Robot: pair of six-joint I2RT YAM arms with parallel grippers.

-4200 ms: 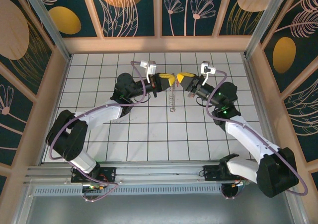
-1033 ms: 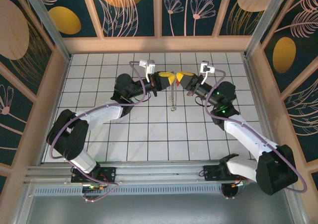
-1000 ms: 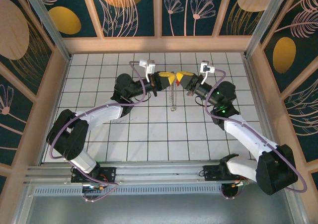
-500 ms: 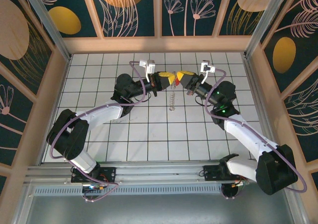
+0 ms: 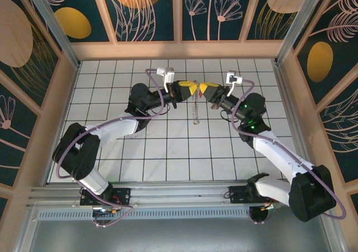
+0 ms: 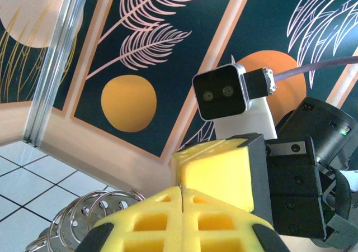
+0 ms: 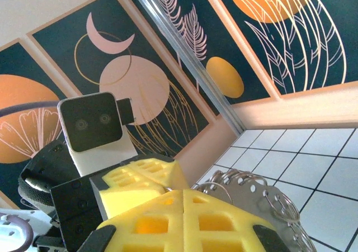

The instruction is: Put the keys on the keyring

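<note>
L tool (image 5: pixel 193 89) is clenched: its yellow pads (image 6: pixel 151 221) sit flush, w/ just a hairline seam between them. R tool (image 5: pixel 204 88) is clenched the same way, pads (image 7: pixel 218 221) pressed tight. Can't tell whether anything thin is nipped in either seam.

Both tools are over the far-middle of the surface, tips aimed at each other and almost meeting. From the L wrist, the R tool's yellow block sits just behind and above L's own tips, w/ the R wrist cam (image 6: pixel 224 93) over it. From the R wrist it's mirrored: L's block is close on the left, under the L wrist cam (image 7: pixel 89 120).

Keyring (image 5: pixel 194 111) is a silvery coil of loops w/ perforated edging. Its top end is right at the gap between the two tips, and the rest runs as a thin strip toward the near side in the top view. Can't tell from above whether it hangs or lies on the tiles. In the L wrist view the loops are just below-left of the L pads. In the R wrist view they are just right of the R pads, close against them.

Arms (image 5: pixel 112 129) are white and black w/ purple cables, bending in from bases at the near edge. Surface (image 5: pixel 168 146) is a white tile grid w/ a wood-tone rim. Walls (image 5: pixel 145 12) are dark teal panels w/ orange discs and leaf drawings.
</note>
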